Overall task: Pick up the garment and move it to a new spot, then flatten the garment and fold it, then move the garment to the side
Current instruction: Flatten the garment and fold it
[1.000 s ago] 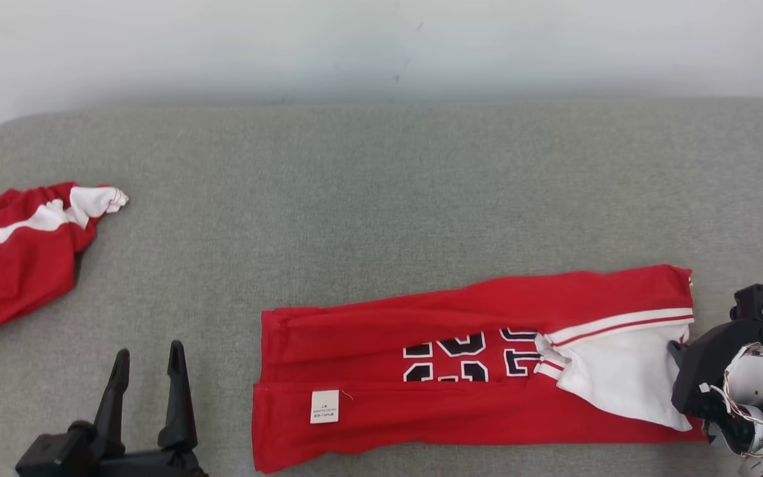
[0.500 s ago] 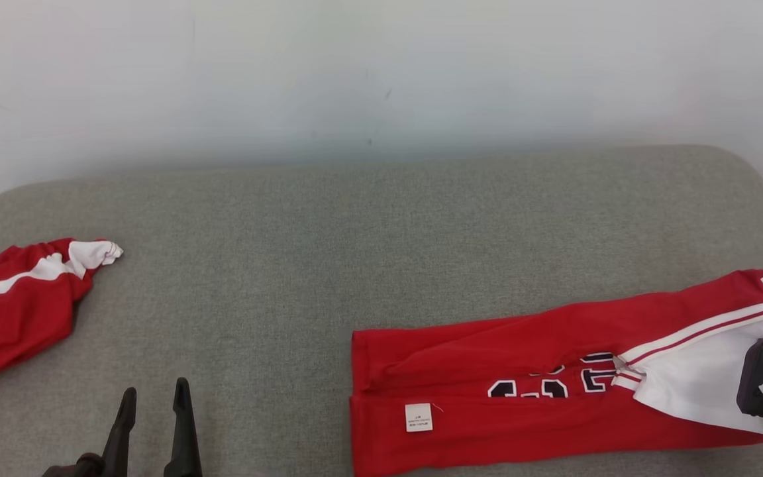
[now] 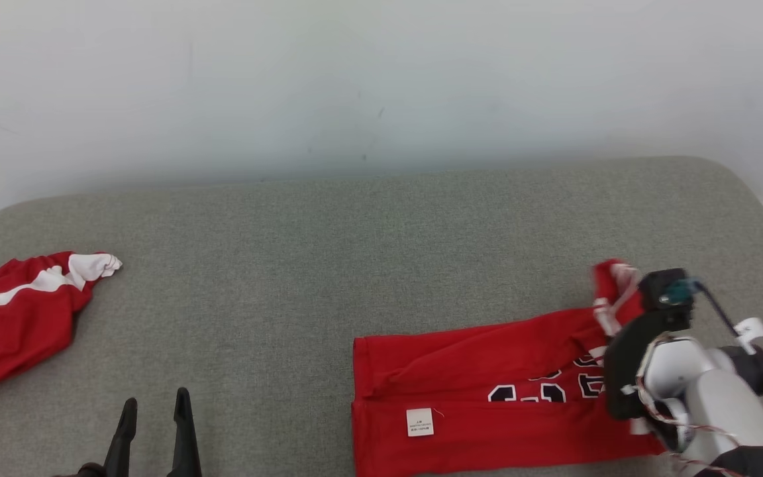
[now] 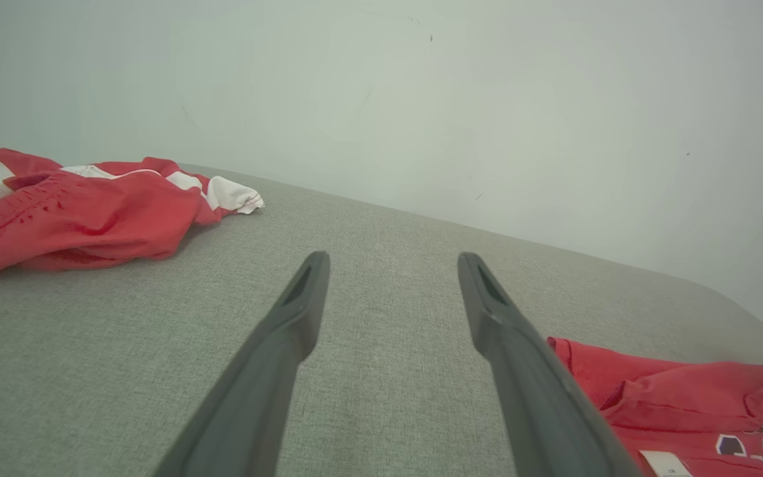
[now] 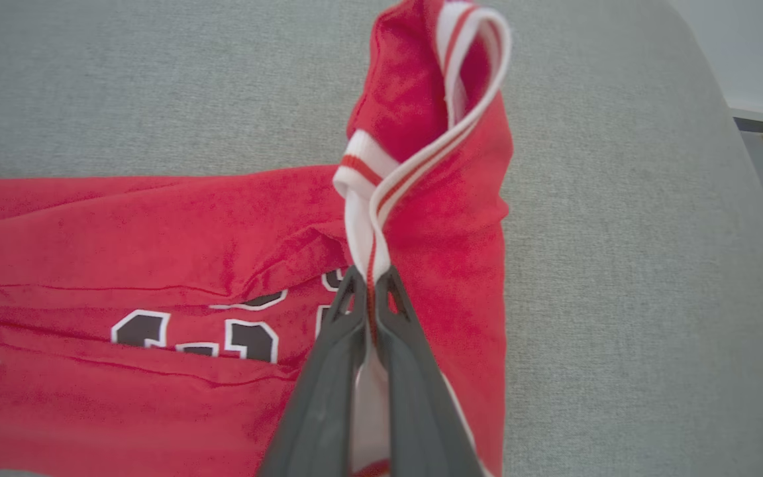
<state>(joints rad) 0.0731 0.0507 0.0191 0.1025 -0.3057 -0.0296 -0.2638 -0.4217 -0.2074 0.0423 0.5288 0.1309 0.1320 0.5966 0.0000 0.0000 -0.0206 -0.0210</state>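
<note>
Standing at the near edge with fingers wide apart, the left gripper is hovering over the grey cushion. To its right, the right gripper is clamping the striped trim of the garment, holding that end bunched upward while the rest is lying flat. Farther left, a second red garment is lying crumpled.

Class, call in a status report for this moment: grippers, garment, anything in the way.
Right gripper shut on jersey, striped edge raised. Left gripper open, empty. Second red garment far left, clear.
</note>
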